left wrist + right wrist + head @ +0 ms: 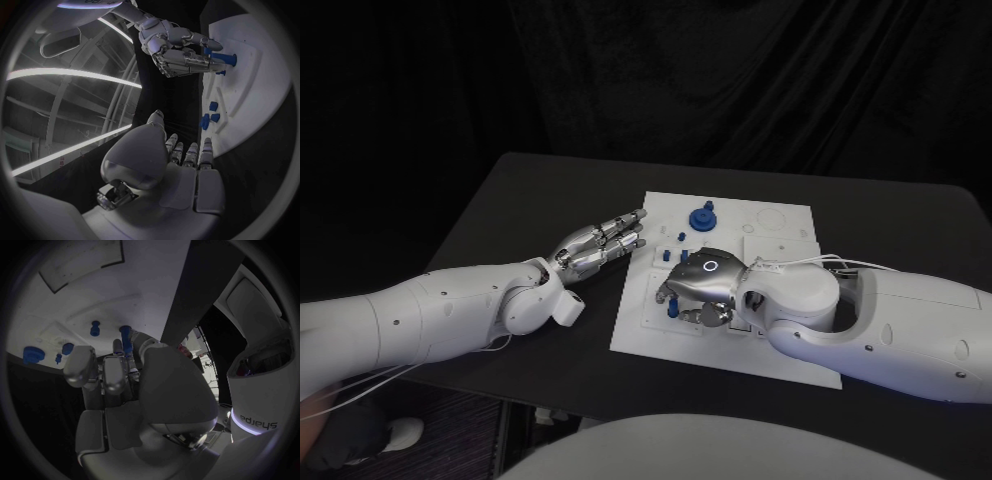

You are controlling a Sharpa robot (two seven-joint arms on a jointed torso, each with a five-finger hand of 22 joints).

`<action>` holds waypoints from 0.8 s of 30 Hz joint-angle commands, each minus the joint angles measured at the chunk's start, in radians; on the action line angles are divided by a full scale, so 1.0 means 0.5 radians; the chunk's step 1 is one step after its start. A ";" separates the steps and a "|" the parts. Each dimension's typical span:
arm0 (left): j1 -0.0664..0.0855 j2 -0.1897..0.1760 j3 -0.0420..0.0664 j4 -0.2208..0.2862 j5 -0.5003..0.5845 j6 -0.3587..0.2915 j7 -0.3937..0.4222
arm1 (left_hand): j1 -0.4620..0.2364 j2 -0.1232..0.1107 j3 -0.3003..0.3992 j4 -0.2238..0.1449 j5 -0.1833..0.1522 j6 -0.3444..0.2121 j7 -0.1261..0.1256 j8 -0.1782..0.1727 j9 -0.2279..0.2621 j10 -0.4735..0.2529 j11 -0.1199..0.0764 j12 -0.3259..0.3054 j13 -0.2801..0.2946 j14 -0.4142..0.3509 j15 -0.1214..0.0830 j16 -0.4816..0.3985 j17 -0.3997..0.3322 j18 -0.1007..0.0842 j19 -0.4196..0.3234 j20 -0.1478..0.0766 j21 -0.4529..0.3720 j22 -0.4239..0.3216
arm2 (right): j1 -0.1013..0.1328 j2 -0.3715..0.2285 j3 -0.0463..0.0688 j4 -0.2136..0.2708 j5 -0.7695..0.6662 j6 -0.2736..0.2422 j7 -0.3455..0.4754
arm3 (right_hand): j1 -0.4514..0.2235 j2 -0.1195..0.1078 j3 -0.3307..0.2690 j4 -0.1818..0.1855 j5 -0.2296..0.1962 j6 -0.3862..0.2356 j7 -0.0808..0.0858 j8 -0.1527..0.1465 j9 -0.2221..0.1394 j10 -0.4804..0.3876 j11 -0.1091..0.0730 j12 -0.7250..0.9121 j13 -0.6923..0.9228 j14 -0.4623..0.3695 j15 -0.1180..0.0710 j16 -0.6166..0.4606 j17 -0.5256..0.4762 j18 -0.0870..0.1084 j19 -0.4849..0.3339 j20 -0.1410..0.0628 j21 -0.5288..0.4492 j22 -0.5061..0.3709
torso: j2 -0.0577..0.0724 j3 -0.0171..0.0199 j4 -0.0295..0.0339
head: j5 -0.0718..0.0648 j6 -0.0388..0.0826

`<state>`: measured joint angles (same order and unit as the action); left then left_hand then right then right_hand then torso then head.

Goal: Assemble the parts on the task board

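1. Head view: the right hand [700, 288] was down over the near half of the white board [776, 222], its fingers curled around a small blue peg [674, 310] at the near left part of the board. I judged the step in hand to be seating or picking up that peg. The left hand [600, 243] was held above the black table [531, 190] just left of the board, fingers straight and close together, holding nothing. A round blue knob [701, 215] stood at the far side of the board, with small blue pieces [671, 240] near its left edge.

2. Left wrist view: the left hand [181, 165] was outstretched and empty beside the board's edge. Across from it the right hand [178, 50] had its fingers closed on a blue peg [222, 59] that stuck out past the fingertips, against the board [262, 90]. Three small blue pieces [211, 116] sat near the board's edge, between the two hands.

3. Right wrist view: the fingers [115, 372] of the right hand [134, 400] were bent in on the blue peg [126, 337], which was slim and dark blue. Other blue pieces [32, 354] lay apart on the board [94, 290].

4. The next move probably called for keeping the peg upright and pressing it squarely into its hole without tipping.
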<state>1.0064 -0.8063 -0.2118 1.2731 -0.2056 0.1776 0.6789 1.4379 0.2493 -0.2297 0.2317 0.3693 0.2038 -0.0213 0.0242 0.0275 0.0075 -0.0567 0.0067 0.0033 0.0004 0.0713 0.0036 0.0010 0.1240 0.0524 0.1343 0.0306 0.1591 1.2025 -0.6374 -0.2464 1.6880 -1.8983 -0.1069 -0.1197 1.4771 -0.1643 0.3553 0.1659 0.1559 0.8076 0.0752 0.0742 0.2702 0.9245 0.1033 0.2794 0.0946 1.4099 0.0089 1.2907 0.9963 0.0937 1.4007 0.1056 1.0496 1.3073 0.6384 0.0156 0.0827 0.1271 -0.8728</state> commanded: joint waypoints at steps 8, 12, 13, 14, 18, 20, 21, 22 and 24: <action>-0.004 -0.002 0.002 0.004 0.013 0.021 0.079 | 0.003 0.002 0.011 -0.002 0.006 -0.001 0.006 0.006 0.001 -0.002 0.013 -0.010 -0.003 -0.001 -0.003 -0.007 -0.002 0.015 0.003 -0.007 -0.001 -0.003 | -0.015 -0.045 0.001 -0.002 0.003 -0.113 0.048 | 0.155 -0.140 -0.338 0.259 -0.144 -0.902 -0.179 -0.064 -0.341 -0.493 0.061 0.015 -0.014 -0.103 0.015 -0.076 -0.130 0.042 -0.085 0.026 -0.193 0.217 | -0.002 0.0019 -0.004 | 0.002 0.000; -0.004 -0.014 0.002 0.009 0.013 0.016 0.082 | 0.003 0.002 0.011 -0.002 0.006 -0.001 0.006 0.006 0.001 -0.002 0.013 -0.010 -0.003 -0.001 -0.003 -0.007 -0.002 0.015 0.003 -0.007 -0.001 -0.003 | 0.017 -0.139 0.002 0.050 0.085 -0.285 0.085 | 0.159 -0.152 -0.342 0.260 -0.143 -0.924 -0.192 -0.062 -0.355 -0.524 0.064 0.038 -0.013 -0.119 0.017 -0.090 -0.149 0.046 -0.098 0.028 -0.220 0.211 | -0.002 0.0022 -0.003 | -0.003 0.000; -0.004 -0.018 0.002 0.010 0.013 0.014 0.082 | 0.003 0.002 0.011 -0.002 0.006 -0.001 0.006 0.006 0.001 -0.002 0.013 -0.010 -0.003 -0.001 -0.003 -0.007 -0.002 0.015 0.003 -0.007 -0.001 -0.003 | 0.039 -0.172 0.002 0.067 0.124 -0.334 0.093 | 0.162 -0.151 -0.338 0.260 -0.140 -0.912 -0.183 -0.058 -0.355 -0.522 0.065 0.052 -0.011 -0.118 0.019 -0.087 -0.146 0.045 -0.098 0.029 -0.220 0.211 | -0.001 0.0026 -0.002 | -0.009 0.000; -0.005 -0.021 0.002 0.011 0.013 0.012 0.082 | 0.003 0.002 0.011 -0.002 0.006 -0.001 0.006 0.006 0.001 -0.002 0.013 -0.010 -0.003 -0.001 -0.003 -0.007 -0.002 0.015 0.003 -0.007 -0.001 -0.003 | 0.068 -0.207 0.002 0.085 0.171 -0.379 0.099 | 0.163 -0.150 -0.336 0.260 -0.139 -0.908 -0.178 -0.057 -0.356 -0.520 0.066 0.061 -0.009 -0.116 0.020 -0.085 -0.142 0.044 -0.096 0.030 -0.216 0.213 | 0.000 0.0023 -0.001 | -0.017 0.000; -0.005 -0.031 0.002 0.015 0.013 0.003 0.082 | 0.002 0.001 0.012 -0.003 0.006 0.008 0.008 0.008 0.002 -0.001 0.014 -0.009 -0.002 -0.001 -0.005 -0.007 -0.002 0.015 0.003 -0.008 -0.001 -0.002 | 0.190 -0.357 0.002 0.149 0.360 -0.469 0.089 | 0.203 -0.056 -0.254 0.245 -0.044 -0.625 -0.068 0.017 -0.308 -0.369 0.041 0.237 0.045 -0.100 0.036 -0.062 -0.111 0.036 -0.077 0.039 -0.184 0.224 | -0.003 -0.0025 -0.001 | -0.048 0.000; -0.005 -0.036 0.002 0.019 0.013 -0.006 0.083 | 0.002 0.000 0.012 -0.003 0.005 0.009 0.008 0.008 0.003 0.000 0.014 -0.009 -0.002 -0.001 -0.005 -0.007 -0.002 0.015 0.003 -0.008 -0.001 -0.002 | 0.261 -0.462 0.001 0.185 0.512 -0.467 0.056 | 0.194 0.013 -0.210 0.231 -0.001 -0.201 0.036 0.149 -0.222 -0.155 0.007 0.430 0.123 -0.119 0.030 -0.088 -0.159 0.046 -0.087 0.043 -0.220 0.215 | -0.005 -0.0067 0.000 | -0.061 0.000; -0.005 -0.038 0.002 0.021 0.013 -0.010 0.082 | 0.002 0.000 0.012 -0.003 0.005 0.010 0.008 0.008 0.003 0.001 0.014 -0.009 -0.002 -0.001 -0.005 -0.007 -0.002 0.015 0.003 -0.008 -0.001 -0.002 | 0.286 -0.503 0.001 0.194 0.581 -0.456 0.039 | 0.198 0.023 -0.200 0.224 0.012 -0.164 0.053 0.165 -0.214 -0.120 -0.003 0.469 0.142 -0.129 0.024 -0.101 -0.181 0.051 -0.093 0.038 -0.239 0.210 | -0.005 -0.0075 -0.001 | -0.074 0.000; -0.005 -0.040 0.002 0.023 0.013 -0.014 0.082 | 0.001 -0.001 0.011 -0.003 0.005 0.012 0.008 0.009 0.003 0.001 0.014 -0.009 -0.002 -0.001 -0.005 -0.007 -0.002 0.016 0.003 -0.009 -0.001 -0.003 | 0.308 -0.543 0.001 0.202 0.653 -0.441 0.019 | 0.201 0.033 -0.191 0.205 0.029 -0.054 0.099 0.216 -0.189 -0.016 -0.047 0.614 0.217 -0.154 -0.010 -0.141 -0.237 0.062 -0.115 0.016 -0.294 0.195 | -0.003 -0.0076 -0.002 | -0.087 0.000; -0.005 -0.046 0.002 0.029 0.013 -0.026 0.084 | -0.001 -0.005 0.010 -0.003 0.006 0.017 0.008 0.010 0.004 0.003 0.014 -0.008 -0.001 -0.001 -0.007 -0.007 -0.002 0.016 0.003 -0.010 -0.001 -0.003 | 0.346 -0.637 0.000 0.212 0.822 -0.386 -0.039 | 0.135 0.037 -0.222 0.185 0.039 0.038 0.055 0.292 -0.149 0.082 -0.161 1.245 0.620 -0.178 -0.112 -0.226 -0.339 0.065 -0.140 -0.063 -0.389 0.167 | -0.002 -0.0088 -0.010 | -0.098 0.000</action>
<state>1.0054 -0.8292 -0.2119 1.2836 -0.2055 0.1747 0.6790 1.4379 0.2493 -0.2297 0.2317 0.3693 0.2075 -0.0175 0.0242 0.0281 0.0076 -0.0567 0.0067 0.0036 0.0004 0.0714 0.0036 0.0016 0.1240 0.0524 0.1343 0.0306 0.1589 1.3736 -0.9493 -0.2454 1.7882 -1.6578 -0.2823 -0.0948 1.5517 -0.1375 0.2500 0.2632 0.1743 0.8134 0.1051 0.2174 0.1943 0.9457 0.0341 0.8736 0.4057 1.3244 -0.0375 1.1840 0.8351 0.1098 1.3343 0.0821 0.8619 1.3073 0.6367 0.0130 0.0817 0.0848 -0.8728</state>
